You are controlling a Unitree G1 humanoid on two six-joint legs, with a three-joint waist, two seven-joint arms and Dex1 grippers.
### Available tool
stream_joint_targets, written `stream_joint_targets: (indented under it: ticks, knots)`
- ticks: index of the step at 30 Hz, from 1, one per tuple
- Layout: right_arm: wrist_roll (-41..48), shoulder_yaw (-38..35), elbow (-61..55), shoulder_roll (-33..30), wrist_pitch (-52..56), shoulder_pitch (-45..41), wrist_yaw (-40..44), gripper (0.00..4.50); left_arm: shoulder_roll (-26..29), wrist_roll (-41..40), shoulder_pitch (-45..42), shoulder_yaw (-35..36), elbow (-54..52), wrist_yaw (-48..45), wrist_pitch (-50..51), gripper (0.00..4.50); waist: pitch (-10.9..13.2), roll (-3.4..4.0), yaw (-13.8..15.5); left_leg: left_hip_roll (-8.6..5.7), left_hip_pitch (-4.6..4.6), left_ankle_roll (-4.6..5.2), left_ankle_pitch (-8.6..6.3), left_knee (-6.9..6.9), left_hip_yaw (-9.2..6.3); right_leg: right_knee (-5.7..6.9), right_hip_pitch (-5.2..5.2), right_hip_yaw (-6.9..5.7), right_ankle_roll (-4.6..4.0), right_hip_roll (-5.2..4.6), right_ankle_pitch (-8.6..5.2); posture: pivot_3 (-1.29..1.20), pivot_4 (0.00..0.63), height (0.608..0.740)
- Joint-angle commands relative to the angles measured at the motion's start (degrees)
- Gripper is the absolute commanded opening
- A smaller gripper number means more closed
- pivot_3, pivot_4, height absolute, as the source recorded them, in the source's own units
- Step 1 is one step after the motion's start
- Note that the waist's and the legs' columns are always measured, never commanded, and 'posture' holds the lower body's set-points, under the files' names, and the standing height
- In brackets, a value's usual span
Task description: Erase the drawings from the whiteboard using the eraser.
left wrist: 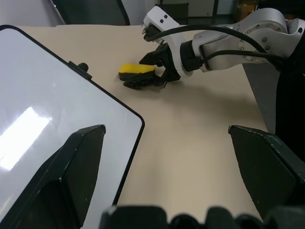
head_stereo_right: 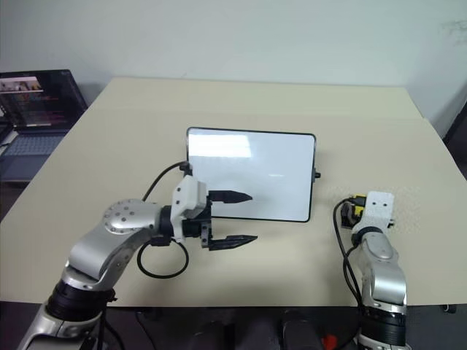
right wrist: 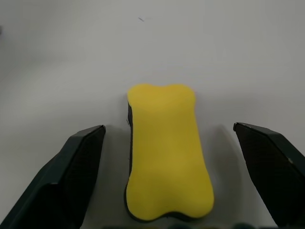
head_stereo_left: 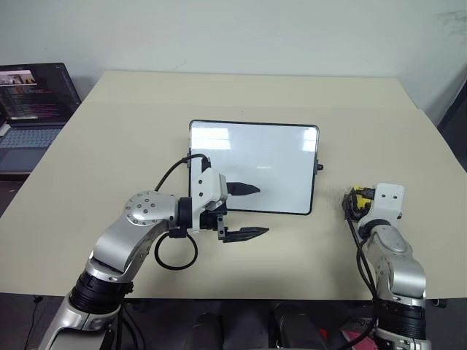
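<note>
Two grippers are seen over a beige table (head_stereo_left: pixel 109 146). The whiteboard (head_stereo_left: pixel 277 164) lies flat near the table's middle, and almost all of its surface reads as blank white. One faint short mark (head_stereo_left: pixel 264 167) is noted near the centre in the head views; whether it is ink or a reflection cannot be told. The wiping is judged done or nearly so, with a possible last pass over that mark left.

The eraser (right wrist: pixel 167 152) rests on the table to the right of the board, well apart from it, yellow face up and dark pad down. The right gripper (left wrist: pixel 159 67) stands around it with jaws spread wide; in the right wrist view a clear gap is seen between each finger and the block, so nothing is gripped. The eraser is judged set down.

The left gripper (head_stereo_left: pixel 244 211) hovers at the board's lower left part, jaws wide and empty, one finger over the white surface and the other over the table just off the frame.

In the head views the eraser is mostly hidden behind the right wrist, with only a sliver of yellow visible. The right wrist view gives its full outline and the gaps; the left wrist view gives its side, its dark underside and a frame knob (left wrist: pixel 83 67). A laptop (head_stereo_left: pixel 33 109) at the far left is caught by the head views alone.
</note>
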Motion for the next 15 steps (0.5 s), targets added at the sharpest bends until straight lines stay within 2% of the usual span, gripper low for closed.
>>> stream_joint_targets:
  ticks: [1,6,9,15]
  knots:
    - [-3.0,4.2,-8.6,-1.0,-5.5,2.0,-0.4,4.47,-0.7,-0.4,-0.5,1.9,-1.8,2.0,-0.3,4.50,0.0,0.03,0.0,0.00,0.00,0.00,0.00,0.00,0.00,0.00,-0.01,0.00,0.00,0.00,0.00,0.00,0.150,0.740]
    - [-6.7,15.4,-17.7,-0.7,-14.1,8.6,1.5,4.47,-4.1,-0.5,1.0,8.7,-0.9,11.8,0.2,4.50,0.0,0.02,-0.2,0.05,0.00,0.00,0.00,0.01,-0.03,0.02,-0.01,0.00,0.02,0.00,-0.01,0.00,0.150,0.740]
    - [-7.9,17.8,-17.7,-1.4,-19.6,10.3,2.0,4.47,-5.1,0.9,3.0,12.1,-1.5,16.7,-0.6,4.50,0.0,0.02,-0.2,0.04,0.02,0.00,0.00,0.02,0.00,0.05,-0.01,0.03,0.02,0.00,-0.01,0.00,0.150,0.740]
    - [-1.4,18.8,-14.4,-0.8,-27.7,14.2,7.4,4.47,-11.7,0.5,12.2,23.4,-5.2,32.9,1.8,4.50,0.0,0.01,0.1,0.05,0.01,0.00,0.00,0.03,-0.07,0.03,0.01,-0.06,0.02,-0.23,-0.01,0.00,0.150,0.740]
